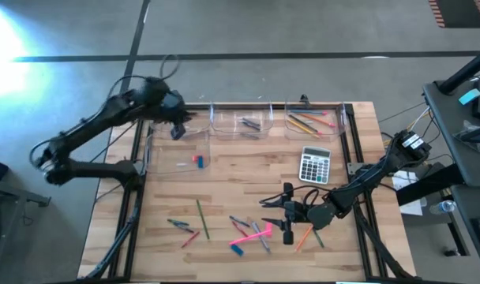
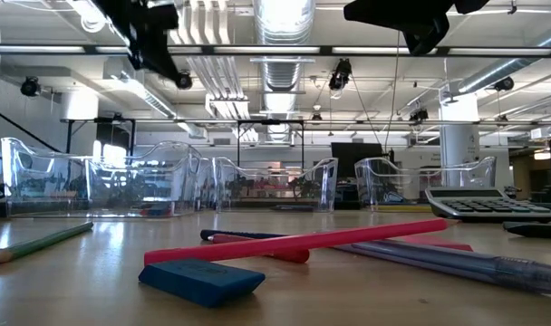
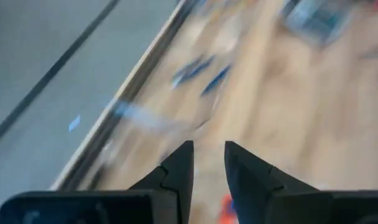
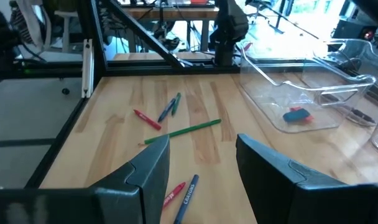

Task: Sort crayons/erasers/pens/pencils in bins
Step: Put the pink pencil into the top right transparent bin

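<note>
My left gripper (image 1: 178, 130) (image 3: 207, 163) hangs in the air over the far left of the table, above the far end of a clear bin (image 1: 179, 151). Its fingers stand a little apart with nothing between them. That bin holds a blue and a red eraser (image 4: 296, 115). My right gripper (image 1: 275, 213) (image 4: 201, 163) is open and empty, raised above the loose sticks at the near right. Under and beside it lie pink sticks (image 1: 252, 233), a blue eraser (image 2: 200, 279), a green pencil (image 1: 202, 218) and small crayons (image 1: 181, 226). Three more bins (image 1: 240, 120) (image 1: 313, 118) stand at the far edge.
A grey calculator (image 1: 315, 164) lies right of centre, beyond my right gripper. The far right bin holds orange pencils (image 1: 307, 123). Dark frame rails (image 1: 137, 181) run along the table's left and right edges. Bare wood shows in the middle of the table.
</note>
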Robot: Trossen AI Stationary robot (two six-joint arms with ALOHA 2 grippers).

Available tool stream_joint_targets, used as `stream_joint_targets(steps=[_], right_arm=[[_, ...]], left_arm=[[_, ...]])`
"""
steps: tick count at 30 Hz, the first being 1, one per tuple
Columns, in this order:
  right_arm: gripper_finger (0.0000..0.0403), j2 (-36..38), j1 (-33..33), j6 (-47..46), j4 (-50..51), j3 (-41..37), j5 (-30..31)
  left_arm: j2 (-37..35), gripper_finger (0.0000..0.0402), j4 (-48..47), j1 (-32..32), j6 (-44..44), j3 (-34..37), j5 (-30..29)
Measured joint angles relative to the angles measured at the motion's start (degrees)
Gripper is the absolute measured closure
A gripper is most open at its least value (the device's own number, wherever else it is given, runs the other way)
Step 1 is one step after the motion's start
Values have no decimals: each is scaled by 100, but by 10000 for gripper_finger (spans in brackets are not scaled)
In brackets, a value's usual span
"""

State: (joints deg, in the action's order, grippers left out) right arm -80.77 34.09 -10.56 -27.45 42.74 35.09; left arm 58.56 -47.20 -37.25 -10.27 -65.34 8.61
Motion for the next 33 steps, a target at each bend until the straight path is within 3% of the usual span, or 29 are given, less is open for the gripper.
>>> stream_joint_targets(steps=[7,15,21,33], right_arm=[[227,2,-48,-126,-29,0,7],[227,0,-94,-184,-27,0,54],[227,2,-114,-196,12,0,107],[227,2,-111,-352,56,0,99]], left_arm=[[-1079,326,1450,1462,778,907,-19],[-1538,326,3300,3481,1537,2316,-1410],[-1262,326,4661,4449,1596,3085,-1952],[12,339,4656,5730,2043,3031,-2153]])
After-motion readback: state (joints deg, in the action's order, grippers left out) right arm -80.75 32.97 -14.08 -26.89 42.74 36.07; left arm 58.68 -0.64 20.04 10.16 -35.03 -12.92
